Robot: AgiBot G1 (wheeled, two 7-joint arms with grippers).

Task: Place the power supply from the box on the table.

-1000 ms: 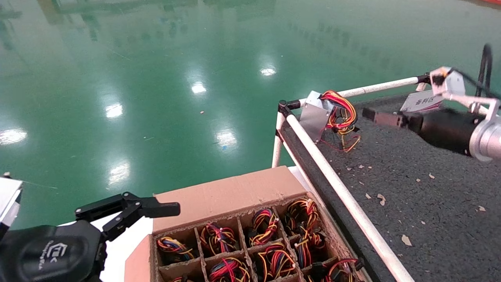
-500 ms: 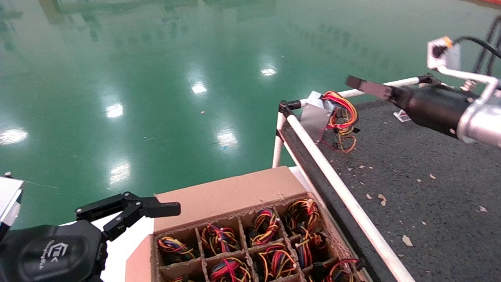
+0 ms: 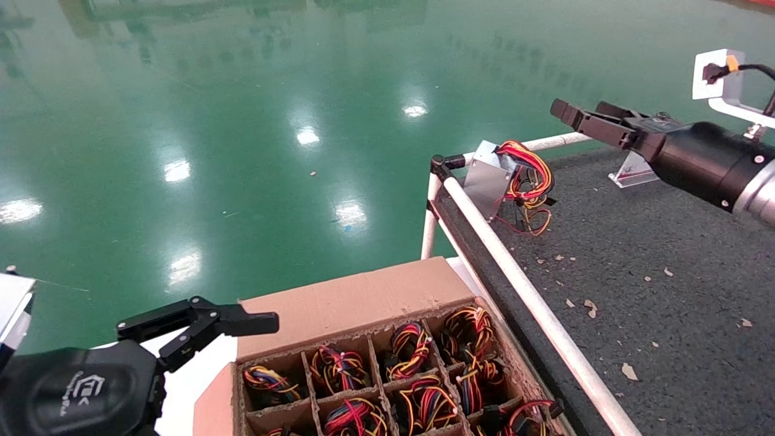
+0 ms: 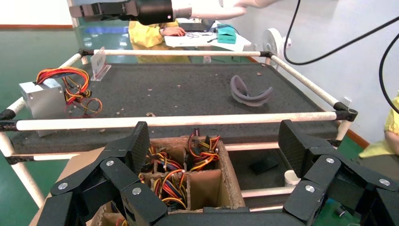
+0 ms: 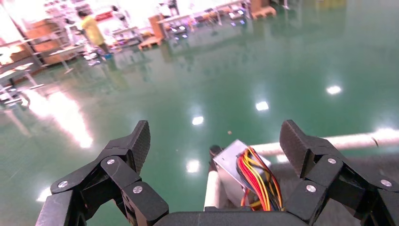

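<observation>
1. Since a second ago the right gripper (image 3: 575, 116) has risen higher above the table (image 3: 666, 315), fingers spread and empty
2. Power supply (image 3: 487, 178) rests in the table's far left corner, below and left of that gripper
3. Left gripper (image 3: 242, 321), spread apart, hangs beside the box (image 3: 339, 306), nearer the remaining units

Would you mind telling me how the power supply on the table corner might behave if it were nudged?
The power supply sits upright beside the corner rails of the table, so it would probably slide a little. Its metal case looks stiff, while its loose wires would likely flop and drag.
</observation>
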